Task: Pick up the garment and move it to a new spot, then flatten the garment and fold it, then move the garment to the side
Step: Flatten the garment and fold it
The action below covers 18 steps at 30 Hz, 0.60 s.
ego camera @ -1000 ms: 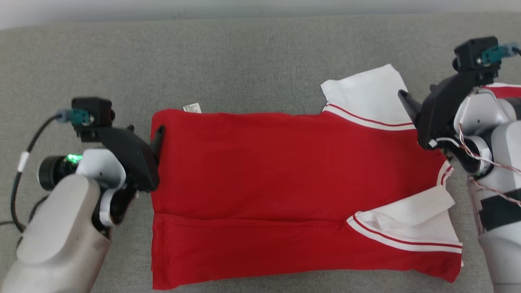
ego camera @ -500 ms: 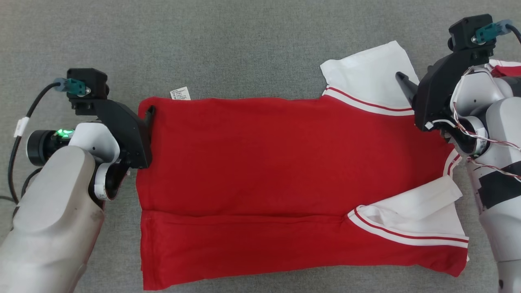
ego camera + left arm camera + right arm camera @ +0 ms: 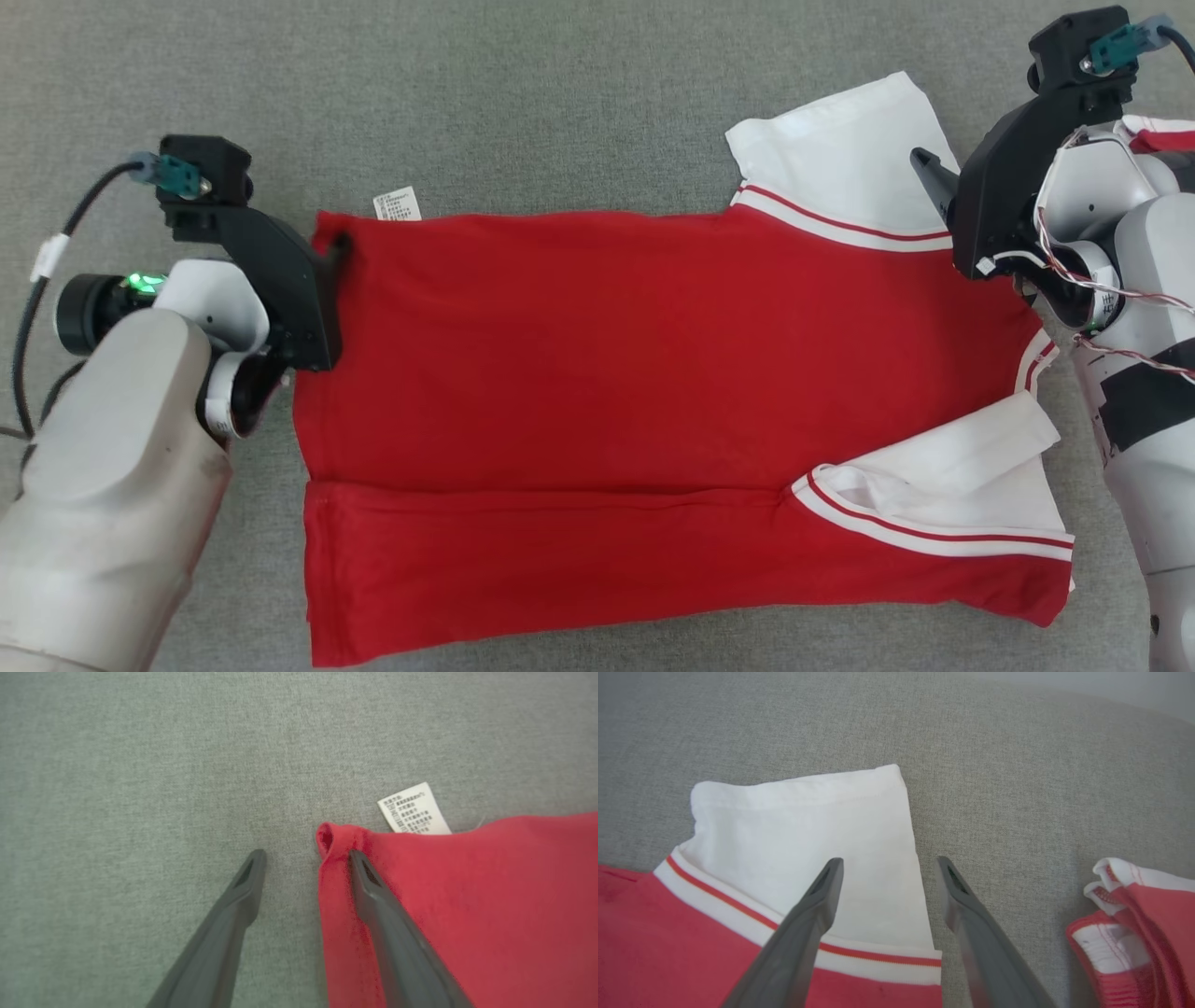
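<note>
The garment (image 3: 653,373), a red shirt with white sleeves, lies flat on the grey surface with its near strip folded over. My left gripper (image 3: 333,254) is at the shirt's far left hem corner. In the left wrist view it (image 3: 306,858) stands open, one finger on the red cloth (image 3: 467,896), the other on bare grey fabric, the curled corner between them. My right gripper (image 3: 924,170) is open at the far white sleeve (image 3: 840,159). In the right wrist view it (image 3: 889,861) straddles that sleeve's (image 3: 808,826) right edge.
A white care label (image 3: 396,203) sticks out past the far left hem, also visible in the left wrist view (image 3: 413,809). A separate folded red and white garment lies right of my right gripper. Grey fabric surface (image 3: 513,112) extends all around.
The whole head picture has shifted, so the camera moved. Both grippers stay at the same places on the garment; the left finger sits slightly nearer the far corner.
</note>
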### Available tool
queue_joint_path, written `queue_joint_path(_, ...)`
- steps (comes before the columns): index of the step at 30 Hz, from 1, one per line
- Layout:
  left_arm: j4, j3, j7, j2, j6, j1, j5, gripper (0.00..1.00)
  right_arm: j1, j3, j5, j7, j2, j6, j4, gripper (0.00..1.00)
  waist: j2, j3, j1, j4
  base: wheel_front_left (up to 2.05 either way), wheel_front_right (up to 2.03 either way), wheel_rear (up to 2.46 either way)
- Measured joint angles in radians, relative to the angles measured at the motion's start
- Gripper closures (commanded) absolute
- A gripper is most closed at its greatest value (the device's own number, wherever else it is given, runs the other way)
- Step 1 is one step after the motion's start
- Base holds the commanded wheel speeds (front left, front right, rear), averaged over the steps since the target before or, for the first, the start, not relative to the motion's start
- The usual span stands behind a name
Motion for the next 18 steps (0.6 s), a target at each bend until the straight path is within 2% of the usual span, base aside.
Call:
queue_joint_path(9, -0.03, 0.008, -0.02, 0.015, -0.01, -0.032, -0.009, 1.0, -0.104, -0.035, -0.028, -0.037, -0.011, 0.0, 0.071, 0.0, -0.0001, 0.055, 0.0, 0.006, 0.0, 0.0, 0.0)
queue_joint_path(18, -0.138, -0.006, -0.062, 0.035, -0.01, -0.012, 0.012, 1.0, -0.153, -0.028, -0.058, -0.068, 0.021, 0.0, 0.148, 0.0, -0.0001, 0.111, 0.0, 0.037, 0.0, 0.0, 0.0)
